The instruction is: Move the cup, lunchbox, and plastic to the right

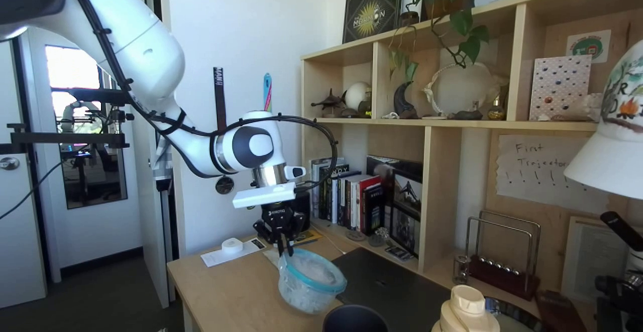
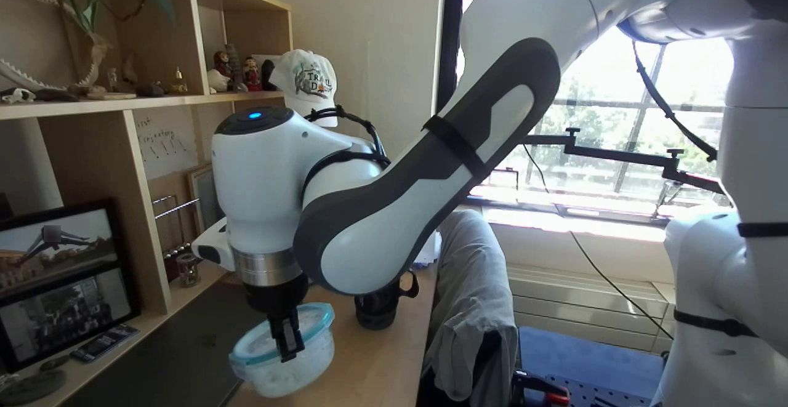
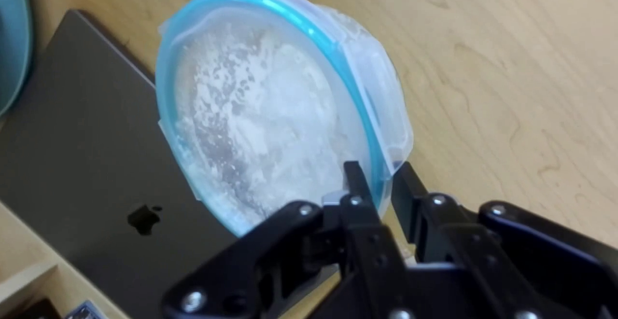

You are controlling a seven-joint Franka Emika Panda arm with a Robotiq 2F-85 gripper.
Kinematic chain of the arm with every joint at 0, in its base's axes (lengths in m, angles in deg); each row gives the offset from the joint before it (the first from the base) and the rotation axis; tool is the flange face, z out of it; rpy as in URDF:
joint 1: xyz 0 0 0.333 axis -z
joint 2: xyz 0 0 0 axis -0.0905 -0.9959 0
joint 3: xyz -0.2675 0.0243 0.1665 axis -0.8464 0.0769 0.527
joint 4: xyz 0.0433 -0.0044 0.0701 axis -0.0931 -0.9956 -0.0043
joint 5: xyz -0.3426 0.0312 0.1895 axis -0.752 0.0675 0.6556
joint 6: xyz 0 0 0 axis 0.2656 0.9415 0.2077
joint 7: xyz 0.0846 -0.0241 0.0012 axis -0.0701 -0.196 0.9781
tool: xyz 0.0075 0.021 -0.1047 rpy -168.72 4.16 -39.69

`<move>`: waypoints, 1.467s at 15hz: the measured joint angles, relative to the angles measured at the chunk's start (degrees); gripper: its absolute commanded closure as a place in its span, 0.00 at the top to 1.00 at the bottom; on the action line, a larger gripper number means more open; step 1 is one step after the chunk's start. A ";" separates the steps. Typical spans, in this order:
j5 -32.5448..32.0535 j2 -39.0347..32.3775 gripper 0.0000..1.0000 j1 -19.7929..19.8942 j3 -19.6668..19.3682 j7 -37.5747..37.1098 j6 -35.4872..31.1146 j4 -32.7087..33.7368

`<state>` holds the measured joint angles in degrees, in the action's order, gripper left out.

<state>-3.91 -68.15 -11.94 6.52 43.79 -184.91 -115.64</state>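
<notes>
The lunchbox, a round pale container with a blue rim and white contents, shows in both exterior views (image 1: 306, 287) (image 2: 295, 364) and in the wrist view (image 3: 270, 106). My gripper (image 1: 285, 252) is shut on its rim, one finger over the lid and one outside, as the wrist view shows (image 3: 374, 172). The lunchbox hangs tilted from the fingers; I cannot tell whether its low side touches the table. The dark cup shows at the bottom edge of an exterior view (image 1: 354, 319); a dark mug with a handle stands beyond the lunchbox (image 2: 377, 308). I cannot identify the plastic.
A dark closed laptop (image 1: 387, 277) lies beside the lunchbox. A cream stacked object (image 1: 467, 312) stands near the cup. A shelf (image 1: 427, 196) with books and frames borders the table (image 1: 236, 292). A white puck (image 1: 232, 245) lies at the far end. A grey-draped chair (image 2: 471, 308) stands beside the table.
</notes>
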 measured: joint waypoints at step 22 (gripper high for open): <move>-9.60 3.62 0.73 -0.01 -2.72 -19.85 -8.10 -14.65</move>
<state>-13.52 -64.53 -11.95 3.80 23.94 -193.01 -130.29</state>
